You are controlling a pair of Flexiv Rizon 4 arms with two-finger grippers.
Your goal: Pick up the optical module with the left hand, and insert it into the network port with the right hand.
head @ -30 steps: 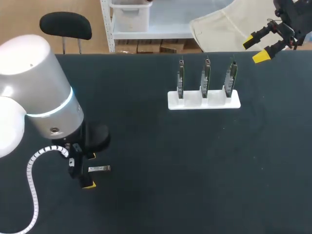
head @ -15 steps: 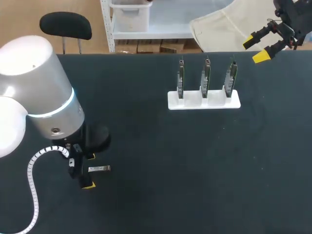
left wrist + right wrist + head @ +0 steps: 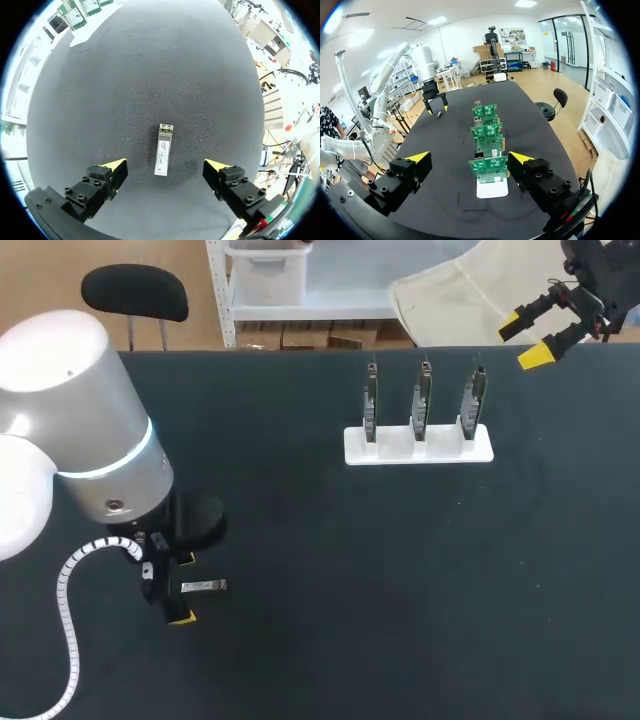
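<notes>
Across the dark table [image 3: 400, 590], I judge that 0 steps of the task are done. Upper middle, the white stand [image 3: 419, 452] holds 3 boards [image 3: 422, 395] with the network ports. Upper right, my right gripper [image 3: 522, 342] hangs spread and empty, well apart from them. Lower left, my left gripper [image 3: 183, 589] is spread astride the optical module [image 3: 207, 586], which lies flat on the table, untouched. Grasp, handover and insertion remain.

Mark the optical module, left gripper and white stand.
optical module [image 3: 164, 145], left wrist view, middle of its metal body.
left gripper [image 3: 165, 165], left wrist view, midway between its yellow tips.
white stand [image 3: 420, 452], head view, its front wall.
</notes>
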